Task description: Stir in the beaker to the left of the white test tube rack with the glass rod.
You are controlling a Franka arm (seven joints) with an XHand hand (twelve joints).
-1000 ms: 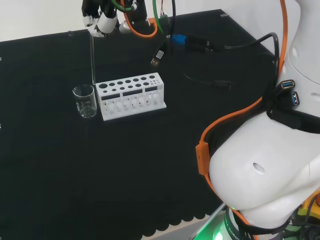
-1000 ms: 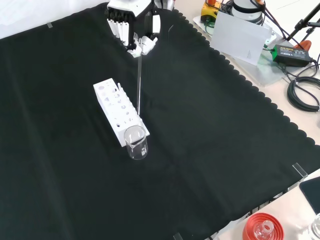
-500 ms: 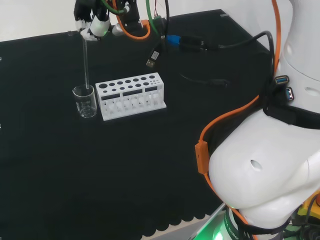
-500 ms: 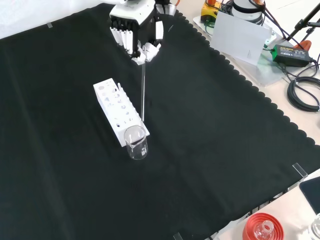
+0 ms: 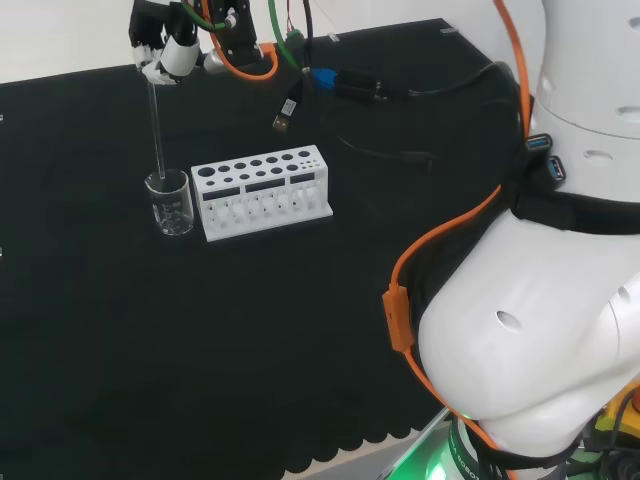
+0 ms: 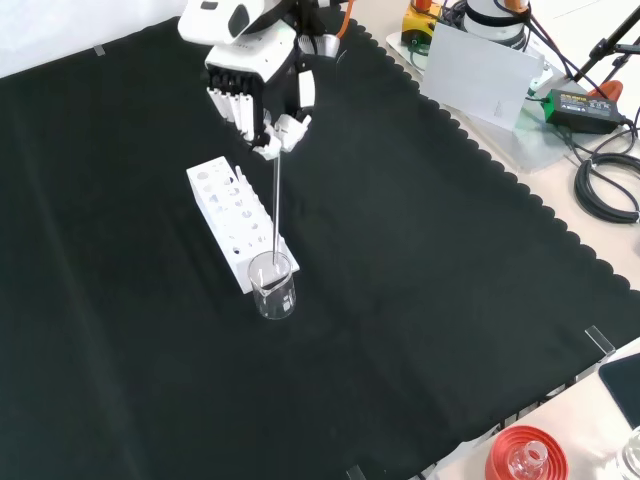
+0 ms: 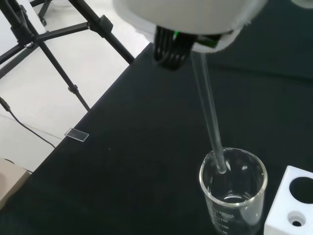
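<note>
Wrist view looks down the glass rod [image 7: 211, 115], a thin, clear, straight stick that slants from the robot hand [image 7: 195, 12] into the mouth of the beaker [image 7: 234, 188]; its lower tip sits just inside the rim, above the bottom. The beaker is a small, clear, upright cylinder with faint printed marks on its wall, and I cannot tell whether it holds any liquid. A corner of the white test tube rack [image 7: 292, 205] shows just beside it.

From the head view, the beaker [image 5: 170, 201] stands on the black surface [image 5: 250, 330] just left of the rack [image 5: 262, 190], and the rod [image 5: 156, 130] runs nearly upright from the robot hand [image 5: 158, 50] down into it. From the front view, the robot hand [image 6: 262, 95] has its fingers curled, pinching the rod's top end, and the rod [image 6: 276, 200] passes in front of the rack [image 6: 236, 220] to end within the beaker [image 6: 273, 284].

Half a second ago the rod's tip hung at the beaker's rim on the rack side; a second ago it was over the rack's end. The robot hand has since shifted left in the head view and nearer in the front view, bringing the tip inside the glass. Beaker and rack have not moved.
</note>
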